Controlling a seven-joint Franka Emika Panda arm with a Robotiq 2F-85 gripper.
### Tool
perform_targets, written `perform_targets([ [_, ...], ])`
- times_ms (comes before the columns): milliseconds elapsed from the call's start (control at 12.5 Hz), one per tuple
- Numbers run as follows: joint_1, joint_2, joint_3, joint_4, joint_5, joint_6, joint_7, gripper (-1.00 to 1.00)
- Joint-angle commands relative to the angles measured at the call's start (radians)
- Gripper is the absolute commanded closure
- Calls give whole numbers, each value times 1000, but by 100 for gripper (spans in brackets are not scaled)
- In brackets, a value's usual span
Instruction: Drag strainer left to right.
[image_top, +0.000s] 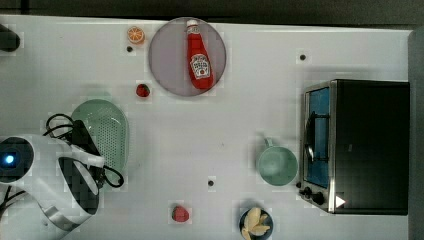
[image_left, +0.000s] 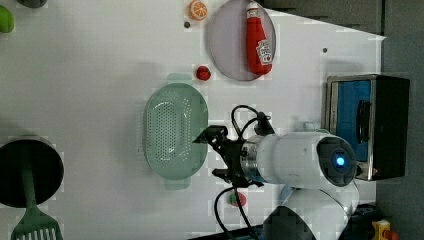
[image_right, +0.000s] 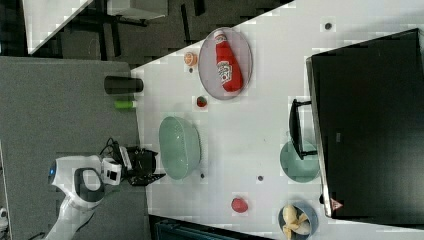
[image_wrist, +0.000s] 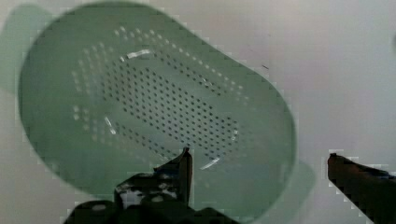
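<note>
One strainer (image_top: 105, 132) to drag, sitting on the table (image_top: 240, 125) at the top view's left, below the strawberry (image_top: 143, 90). Your gripper (image_left: 216, 152) hangs at its rim with fingers (image_wrist: 184, 168) spread wide, holding nothing. It's probably light, stiff, slippery plastic, so I'd hook one finger inside the wall near a rounded end and pull gently, or it'll likely tip.
</note>
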Motion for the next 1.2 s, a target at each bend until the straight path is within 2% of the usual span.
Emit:
perform_targets([
  [80,-20,87,-11,24,-24,83,257,-100],
  [400,-5,230,-34,27,-119,216,418,-100],
  [560,9,281,-61,27,-171,260,435,-100],
  [1200,29,350,-158,23,-187,339,435,-100],
])
